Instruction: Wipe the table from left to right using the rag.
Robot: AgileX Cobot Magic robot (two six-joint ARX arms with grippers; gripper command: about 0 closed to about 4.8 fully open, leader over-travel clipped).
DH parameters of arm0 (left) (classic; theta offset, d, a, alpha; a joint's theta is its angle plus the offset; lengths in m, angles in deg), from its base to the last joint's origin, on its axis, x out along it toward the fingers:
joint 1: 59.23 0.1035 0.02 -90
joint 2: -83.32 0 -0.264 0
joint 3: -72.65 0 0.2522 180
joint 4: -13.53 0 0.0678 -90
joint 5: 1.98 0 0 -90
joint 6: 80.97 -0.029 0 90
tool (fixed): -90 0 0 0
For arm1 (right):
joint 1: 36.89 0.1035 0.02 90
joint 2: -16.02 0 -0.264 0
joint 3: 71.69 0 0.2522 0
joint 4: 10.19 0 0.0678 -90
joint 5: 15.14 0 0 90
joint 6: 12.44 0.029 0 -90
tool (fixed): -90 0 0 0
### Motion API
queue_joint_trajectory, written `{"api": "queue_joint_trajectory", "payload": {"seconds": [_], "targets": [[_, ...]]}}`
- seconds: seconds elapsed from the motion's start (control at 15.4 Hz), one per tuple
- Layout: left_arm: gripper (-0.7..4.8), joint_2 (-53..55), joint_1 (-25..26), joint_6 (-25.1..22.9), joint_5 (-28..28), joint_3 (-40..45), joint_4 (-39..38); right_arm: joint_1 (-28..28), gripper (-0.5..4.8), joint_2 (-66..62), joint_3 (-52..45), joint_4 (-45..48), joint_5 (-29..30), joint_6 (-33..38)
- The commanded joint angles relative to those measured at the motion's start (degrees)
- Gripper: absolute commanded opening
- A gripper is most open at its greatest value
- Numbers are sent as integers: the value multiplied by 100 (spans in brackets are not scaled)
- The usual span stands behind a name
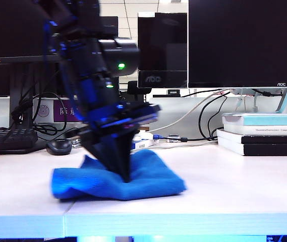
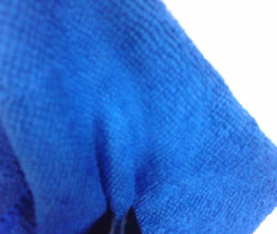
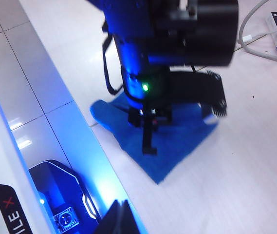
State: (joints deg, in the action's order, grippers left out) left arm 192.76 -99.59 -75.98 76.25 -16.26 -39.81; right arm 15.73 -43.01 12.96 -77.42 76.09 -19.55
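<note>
The left gripper (image 1: 124,174), jaws clamped together, pressed the rag (image 1: 148,176) onto the table (image 1: 244,191); the right gripper (image 3: 120,218) hung shut and empty above the table, and the cloth could bunch or slip.

an office or computer lab, no question: dark monitors (image 1: 244,43) line the back of the white counter (image 1: 224,201), a black keyboard (image 1: 7,140) and mouse (image 1: 59,146) sit at the left, cables (image 1: 204,118) trail behind, books (image 1: 262,133) stack at the right, and ceiling tiles (image 1: 143,6) show above.
</note>
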Motion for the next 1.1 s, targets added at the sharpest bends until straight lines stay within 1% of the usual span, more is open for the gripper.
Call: {"api": "queue_joint_trajectory", "payload": {"seconds": [0.06, 0.26, 0.32, 0.45, 0.71, 0.78, 0.91, 0.97, 1.1], "targets": [[-6, 245, -278, 20, -35, -26, 83, 0, -1, 42, 24, -114, -409, 284], [-6, 448, -503, 50, -151, -280, 142, -2, -1, 136, 24, -472, -789, 323], [-6, 544, -538, 77, -155, -409, 118, -4, -1, 199, 24, -546, -925, 531], [-6, 737, -592, 109, -260, -680, 81, -4, -1, 297, 26, -686, -979, 608], [-6, 1176, -789, 109, -267, -1440, -31, -9, -1, 503, 26, -1316, -1460, 848], [-6, 1274, -837, 111, -264, -1611, -44, -9, -1, 562, 26, -1453, -1486, 909], [-6, 1486, -942, 107, -282, -1893, -111, -9, -1, 660, 26, -1552, -1519, 1062], [-6, 1727, -1045, 98, -278, -2214, -295, -9, -1, 758, 28, -1541, -1626, 1161], [-6, 1952, -1163, 79, -286, -2485, -409, -9, -1, 833, 31, -1528, -1797, 1165]]}}
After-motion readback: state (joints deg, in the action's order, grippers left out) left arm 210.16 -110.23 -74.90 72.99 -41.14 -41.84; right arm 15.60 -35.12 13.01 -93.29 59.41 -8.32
